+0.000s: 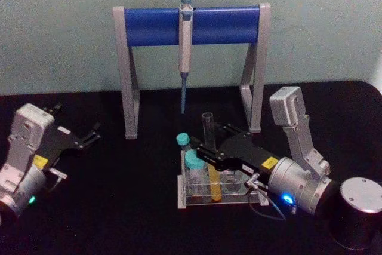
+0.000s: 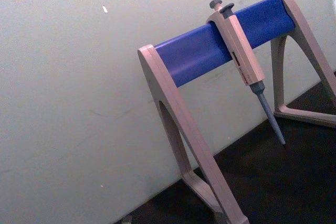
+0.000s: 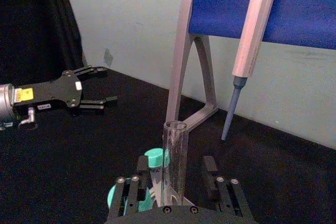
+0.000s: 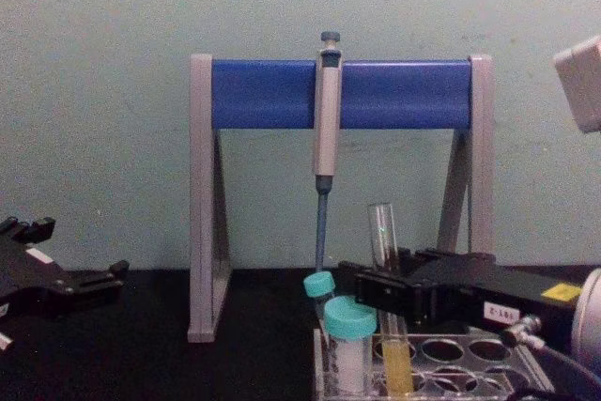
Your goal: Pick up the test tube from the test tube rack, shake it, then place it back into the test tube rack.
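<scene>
R gripper (image 3: 176, 162) astride tube (image 4: 382, 230), L gripper (image 3: 107, 83) idle; black table (image 1: 119, 201), pale-green wall (image 1: 59, 28)

Pale green wall (image 1: 54, 34) behind a black tabletop (image 1: 119, 207) — dark curtain (image 3: 31, 19) at the wall's end

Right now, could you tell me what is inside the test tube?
Yellow-orange liquid sits low in the test tube; its top looks empty. The right gripper covers the middle.

The tall, slim, uncapped clear glass test tube (image 1: 208, 128), with yellow-orange liquid in its round bottom, stands upright in the low clear plastic test tube rack (image 1: 236, 200), which lies near, just right of centre.
</scene>
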Robot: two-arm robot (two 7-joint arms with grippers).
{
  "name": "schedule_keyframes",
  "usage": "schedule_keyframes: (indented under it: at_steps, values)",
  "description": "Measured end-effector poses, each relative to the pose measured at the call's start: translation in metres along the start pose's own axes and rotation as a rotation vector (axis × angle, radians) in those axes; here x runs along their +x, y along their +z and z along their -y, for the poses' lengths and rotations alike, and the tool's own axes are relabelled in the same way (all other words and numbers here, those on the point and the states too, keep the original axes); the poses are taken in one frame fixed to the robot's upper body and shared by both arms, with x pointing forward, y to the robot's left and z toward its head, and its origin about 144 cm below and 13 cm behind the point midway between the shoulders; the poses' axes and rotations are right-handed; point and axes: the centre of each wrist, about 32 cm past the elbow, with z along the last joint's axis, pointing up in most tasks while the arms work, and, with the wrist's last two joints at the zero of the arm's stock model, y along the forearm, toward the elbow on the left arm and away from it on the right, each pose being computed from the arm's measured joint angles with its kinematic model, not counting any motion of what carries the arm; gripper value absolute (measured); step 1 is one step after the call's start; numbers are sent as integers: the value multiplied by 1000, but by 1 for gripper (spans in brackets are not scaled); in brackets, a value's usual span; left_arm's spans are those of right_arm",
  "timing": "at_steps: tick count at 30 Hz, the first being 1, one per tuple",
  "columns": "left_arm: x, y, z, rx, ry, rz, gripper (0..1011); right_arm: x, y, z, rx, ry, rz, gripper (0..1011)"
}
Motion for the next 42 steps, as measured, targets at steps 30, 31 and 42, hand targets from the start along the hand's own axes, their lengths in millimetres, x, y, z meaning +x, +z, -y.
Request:
schedule_keyframes:
  at_steps: [30,31,42]
  values:
    - [0,0,0,0,0,0,1001,0,0,0,2,0,-1,227]
    - [0,0,0,0,0,0,1001,0,0,0,2,0,-1,227]
    - [0,0,0,0,0,0,1001,-3,-6,5,63,14,-9,227]
